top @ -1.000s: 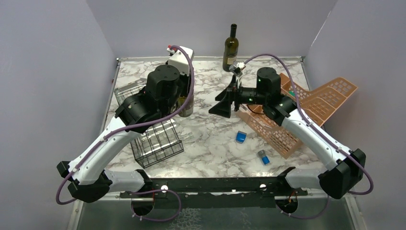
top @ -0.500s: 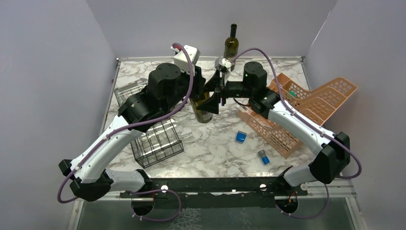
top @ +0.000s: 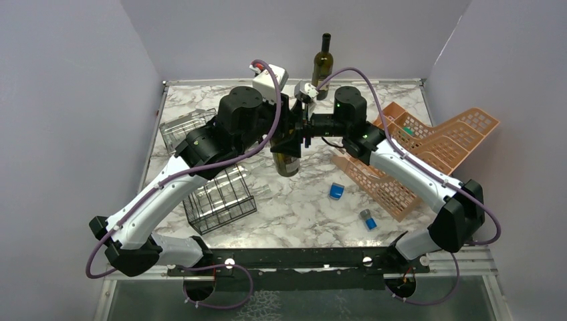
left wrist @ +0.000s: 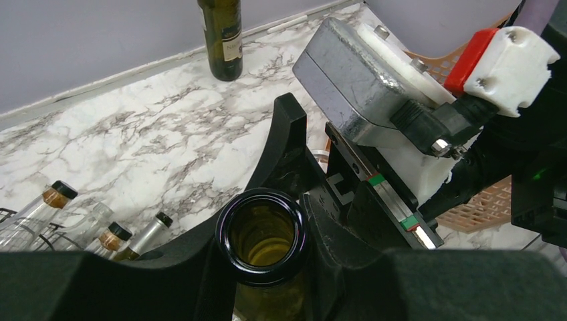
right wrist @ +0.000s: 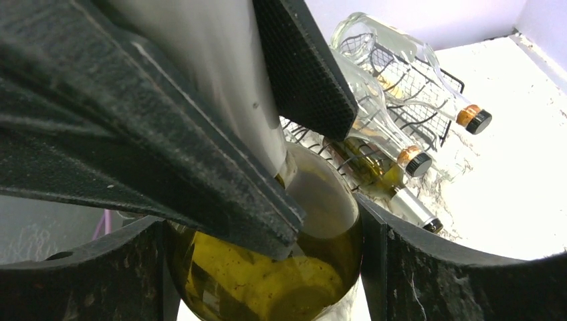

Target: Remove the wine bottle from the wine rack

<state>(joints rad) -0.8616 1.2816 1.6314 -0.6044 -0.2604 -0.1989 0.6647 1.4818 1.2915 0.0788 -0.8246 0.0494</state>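
The bottle (top: 288, 160) is off the rack (top: 224, 194). It sits between the two arms, over the middle of the counter (top: 301, 221), to the right of the rack and apart from its wires. It stands close to upright, mouth up and base down. From above I cannot tell whether the base touches the counter.

The left tool (left wrist: 264, 267) has hold of the bottle high up. In the left wrist view the open mouth sits right between its dark fingers (left wrist: 144, 274), and in the right wrist view those same fingers flank the pale neck from either side. It is closed narrow on the neck.

The right tool (right wrist: 264, 234) comes in from the other side, lower down on the olive body. Its fingers (right wrist: 83, 274) lie against the glass on both sides with no gap showing, spread about as wide as the bottle. So both tools are on the bottle at once, the left above the right.

The rack lies on the left part of the counter, and clear capped bottles (right wrist: 394, 114) rest in its back part. A second dark bottle (top: 322, 67) stands at the back edge, well apart from both tools. An orange organizer (top: 434, 144) lies to the right, under the right arm.
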